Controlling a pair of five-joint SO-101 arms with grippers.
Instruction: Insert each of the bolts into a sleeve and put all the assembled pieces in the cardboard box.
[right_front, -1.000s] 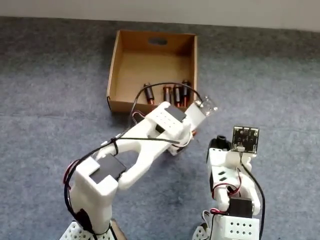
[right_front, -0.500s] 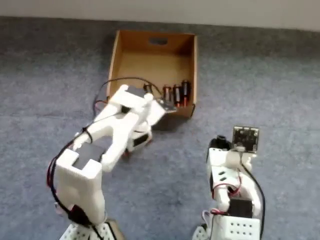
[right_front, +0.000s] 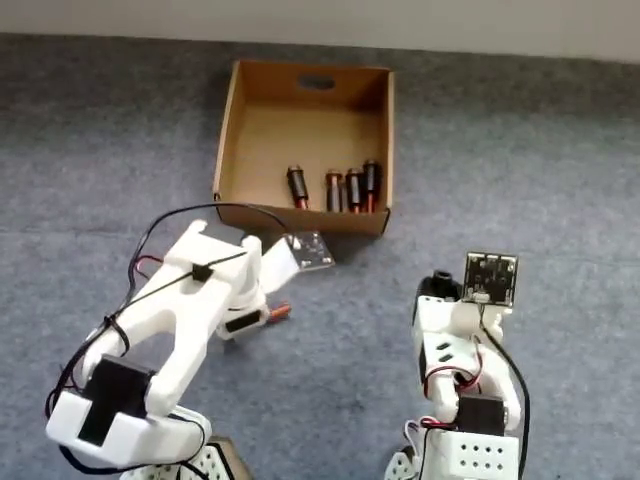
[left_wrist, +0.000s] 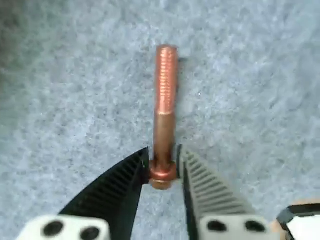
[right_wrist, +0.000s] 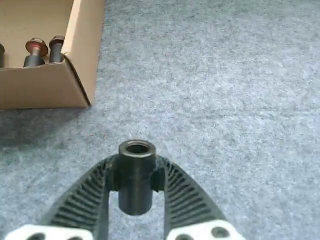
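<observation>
A copper bolt (left_wrist: 165, 100) sticks out over the grey carpet, and my left gripper (left_wrist: 162, 167) is opening around its head. In the high view that gripper (right_front: 268, 314) is in front of the cardboard box (right_front: 300, 220), a little to its left, with the bolt's tip (right_front: 282, 311) showing. My right gripper (right_wrist: 135, 175) is shut on a black sleeve (right_wrist: 135, 172), held upright with its bore open at the top. From above, the sleeve (right_front: 441, 280) stands to the right of the box's front corner. Several assembled pieces (right_front: 335, 188) lie inside the box by its front wall.
Grey carpet covers the whole work area. The box's near corner (right_wrist: 75, 80) is close to the right gripper, with two assembled pieces (right_wrist: 42, 50) behind its wall. Open carpet lies between the two arms.
The left arm has swung from the box's front right corner to the left and back toward its base, carrying the bolt. The right arm has kept still.
</observation>
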